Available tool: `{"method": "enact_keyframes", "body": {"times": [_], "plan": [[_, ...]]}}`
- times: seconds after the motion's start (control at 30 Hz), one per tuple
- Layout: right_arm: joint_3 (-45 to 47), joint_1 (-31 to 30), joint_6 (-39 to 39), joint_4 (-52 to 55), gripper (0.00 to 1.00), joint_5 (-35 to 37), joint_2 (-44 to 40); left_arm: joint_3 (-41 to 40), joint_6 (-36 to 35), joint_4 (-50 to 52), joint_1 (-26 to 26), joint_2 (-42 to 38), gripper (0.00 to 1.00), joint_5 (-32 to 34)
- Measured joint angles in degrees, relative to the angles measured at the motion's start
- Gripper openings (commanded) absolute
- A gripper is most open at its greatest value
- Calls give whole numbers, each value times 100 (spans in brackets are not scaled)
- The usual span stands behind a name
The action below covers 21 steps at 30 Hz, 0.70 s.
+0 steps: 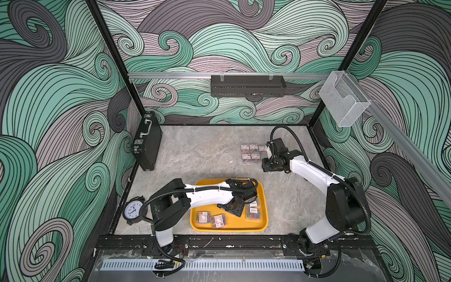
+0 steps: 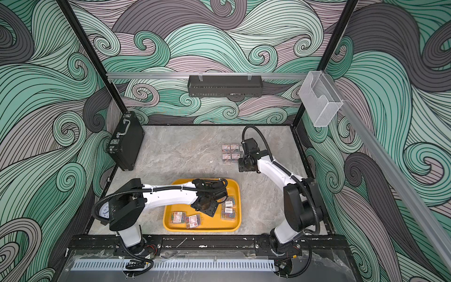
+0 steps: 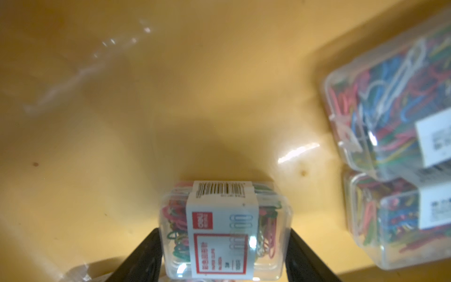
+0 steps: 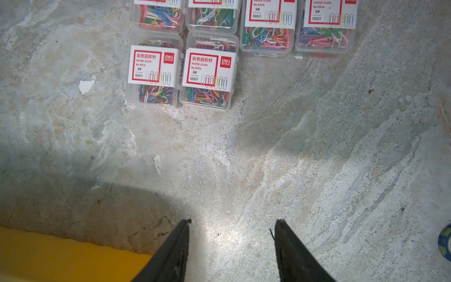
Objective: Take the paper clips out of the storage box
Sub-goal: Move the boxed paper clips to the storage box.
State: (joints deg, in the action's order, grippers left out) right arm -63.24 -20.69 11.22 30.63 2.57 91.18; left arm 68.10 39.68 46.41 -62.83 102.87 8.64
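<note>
Tray (image 1: 234,223) yellow-orange; each box (image 3: 224,232) clear, its clips red, pink, green, blue and white, its label white with a red frame. Table (image 1: 207,151) grey, marbled. Walls (image 1: 61,97) swirl teal, mauve and grey, black-lined. At the tray's 9 o'clock, clock (image 1: 133,210) white-faced; at 10, case (image 1: 146,144) black

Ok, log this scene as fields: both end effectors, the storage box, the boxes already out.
left end effector: closed on one clip box, inside the storage box
right end effector: open, empty, over the table
table boxes: six seen, grouped together
remaining boxes: several loose in the storage box
</note>
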Motion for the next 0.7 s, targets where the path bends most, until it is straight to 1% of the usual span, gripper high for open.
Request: {"method": "enact_keyframes", "body": {"times": [0.17, 0.3, 0.5, 0.6, 0.7], "plan": [[2, 0, 4, -2, 57, -7, 0, 0, -531, -321, 481, -2, 73, 28], [7, -33, 4, 0, 57, -13, -22, 2, -887, -540, 767, -2, 78, 17], [7, -208, -35, 39, 58, -44, -251, 13, -1137, -619, 837, -197, 81, 11], [7, -358, -98, 44, 59, -79, -446, 13, -1180, -614, 859, -503, 81, 13], [7, -603, -170, 44, 59, -133, -603, 13, -1200, -612, 960, -990, 81, 17]]}}
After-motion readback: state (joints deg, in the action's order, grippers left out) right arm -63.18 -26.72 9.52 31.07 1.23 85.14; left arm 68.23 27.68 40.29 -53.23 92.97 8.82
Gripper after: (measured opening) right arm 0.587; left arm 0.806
